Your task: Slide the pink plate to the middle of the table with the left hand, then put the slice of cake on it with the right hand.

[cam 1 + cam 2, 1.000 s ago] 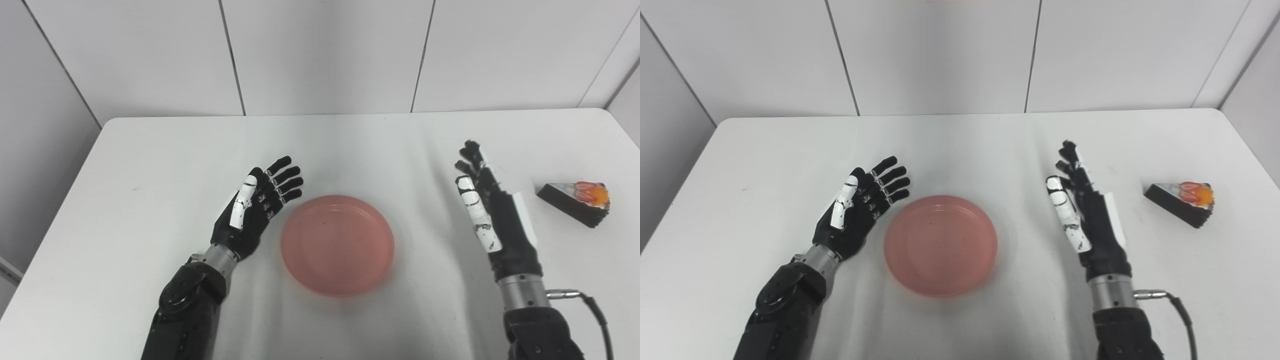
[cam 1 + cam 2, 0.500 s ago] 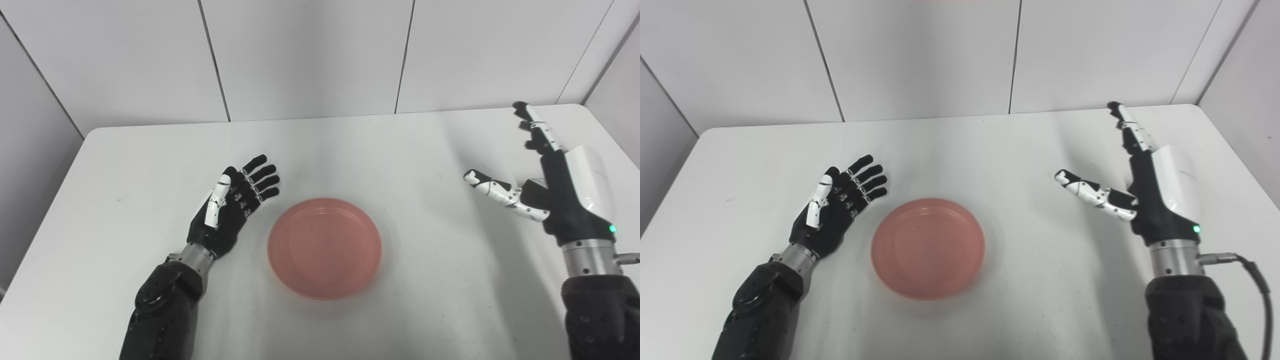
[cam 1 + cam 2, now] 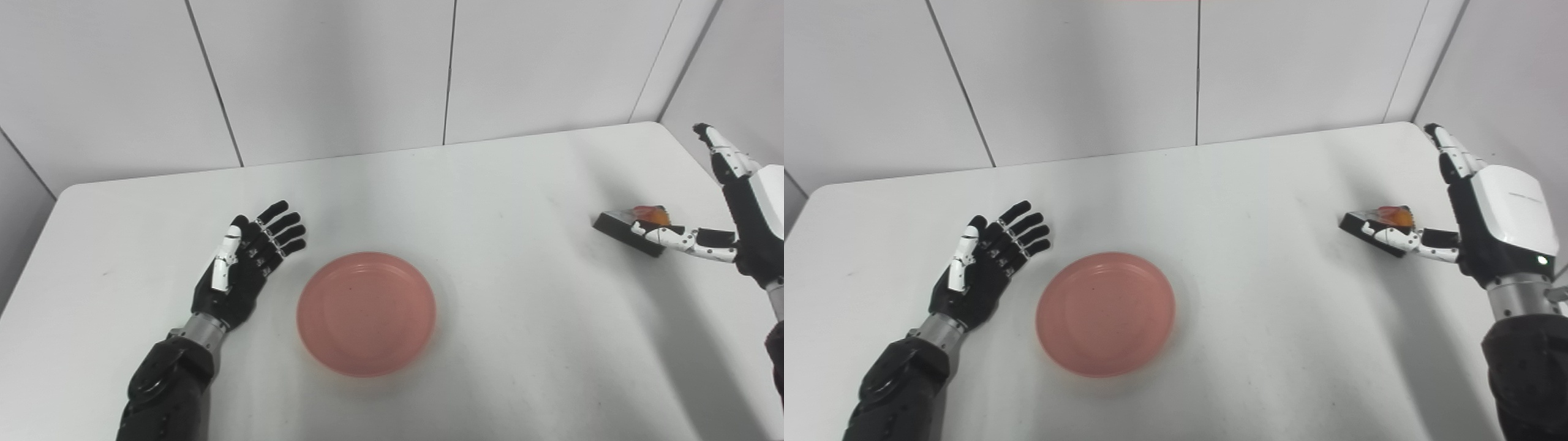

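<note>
already the pink plate [image 3: 1105, 312] sits mid-table; left hand [image 3: 986, 266] rests released beside it, right hand [image 3: 1488, 220] splayed, empty, flanking the cake slice [image 3: 1381, 228] right of it to grasp.

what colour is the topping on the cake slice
Orange and red, on the dark cake slice; clearest in the right eye view.
</note>
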Robot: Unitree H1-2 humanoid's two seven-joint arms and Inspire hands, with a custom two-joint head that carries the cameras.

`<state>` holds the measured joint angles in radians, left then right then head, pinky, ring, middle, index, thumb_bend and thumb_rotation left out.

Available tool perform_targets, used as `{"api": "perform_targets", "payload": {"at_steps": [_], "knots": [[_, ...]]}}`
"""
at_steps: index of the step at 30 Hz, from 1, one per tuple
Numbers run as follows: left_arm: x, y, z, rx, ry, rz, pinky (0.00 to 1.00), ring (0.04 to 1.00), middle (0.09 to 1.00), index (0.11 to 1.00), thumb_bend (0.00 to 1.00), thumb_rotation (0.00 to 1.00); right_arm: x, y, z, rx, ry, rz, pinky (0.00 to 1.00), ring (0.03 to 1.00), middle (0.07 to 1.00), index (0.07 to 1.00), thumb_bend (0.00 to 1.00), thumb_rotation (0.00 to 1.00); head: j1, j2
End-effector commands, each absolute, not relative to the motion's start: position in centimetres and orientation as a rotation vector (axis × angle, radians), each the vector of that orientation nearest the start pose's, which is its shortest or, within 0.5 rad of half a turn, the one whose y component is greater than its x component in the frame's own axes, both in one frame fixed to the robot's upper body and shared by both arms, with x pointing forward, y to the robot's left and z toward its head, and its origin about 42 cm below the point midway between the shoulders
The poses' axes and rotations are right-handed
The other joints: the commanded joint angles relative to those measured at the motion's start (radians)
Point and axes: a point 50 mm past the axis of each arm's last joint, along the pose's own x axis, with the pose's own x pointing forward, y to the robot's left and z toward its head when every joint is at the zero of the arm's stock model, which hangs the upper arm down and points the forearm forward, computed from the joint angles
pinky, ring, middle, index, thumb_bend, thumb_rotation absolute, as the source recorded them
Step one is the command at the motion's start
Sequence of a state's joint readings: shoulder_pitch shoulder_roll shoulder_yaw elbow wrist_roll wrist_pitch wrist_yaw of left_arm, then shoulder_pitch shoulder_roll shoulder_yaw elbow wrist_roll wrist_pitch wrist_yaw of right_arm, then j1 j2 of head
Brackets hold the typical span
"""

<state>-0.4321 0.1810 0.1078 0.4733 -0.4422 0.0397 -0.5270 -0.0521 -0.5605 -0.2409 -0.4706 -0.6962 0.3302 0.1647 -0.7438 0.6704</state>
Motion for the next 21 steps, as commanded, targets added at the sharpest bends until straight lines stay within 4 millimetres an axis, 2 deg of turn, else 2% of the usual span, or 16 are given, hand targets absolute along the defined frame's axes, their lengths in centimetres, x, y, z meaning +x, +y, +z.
{"api": "perform_targets", "payload": {"at_steps": [1,9,11,13,19,21], "knots": [[39.3,27.9,8.4,-0.315,0.138,-0.387,0.8,0.812,0.817,0.808,0.48,0.99,26.4,-39.9,30.8,-1.237,-0.173,-0.405,0.74,0.883,0.938,0.95,0.99,0.53,-0.001,-0.001],[39.8,29.2,7.8,-0.286,0.159,-0.389,0.84,0.828,0.829,0.818,0.5,0.99,27.3,-40.3,31.3,-1.234,-0.053,-0.354,0.76,0.911,0.969,0.979,1.0,0.52,-0.121,-0.025],[40.1,29.6,7.4,-0.281,0.158,-0.393,0.86,0.845,0.845,0.832,0.53,0.96,27.8,-40.3,31.3,-1.242,-0.029,-0.343,0.74,0.896,0.965,0.973,1.0,0.53,-0.125,-0.025],[39.9,29.9,7.3,-0.226,0.138,-0.393,0.85,0.85,0.852,0.843,0.52,0.98,28.3,-40.3,31.3,-1.241,-0.011,-0.333,0.74,0.892,0.963,0.966,1.0,0.53,-0.126,-0.025],[39.6,30.7,7.1,-0.173,0.127,-0.386,0.86,0.859,0.857,0.851,0.49,1.0,29.5,-40.7,30.9,-1.225,0.035,-0.289,0.8,0.93,0.966,0.98,1.0,0.54,-0.13,-0.02],[39.6,30.9,7.0,-0.169,0.13,-0.384,0.85,0.855,0.855,0.848,0.49,1.0,30.0,-40.9,30.8,-1.189,0.045,-0.273,0.78,0.921,0.974,0.984,1.0,0.5,-0.13,-0.018]]}}
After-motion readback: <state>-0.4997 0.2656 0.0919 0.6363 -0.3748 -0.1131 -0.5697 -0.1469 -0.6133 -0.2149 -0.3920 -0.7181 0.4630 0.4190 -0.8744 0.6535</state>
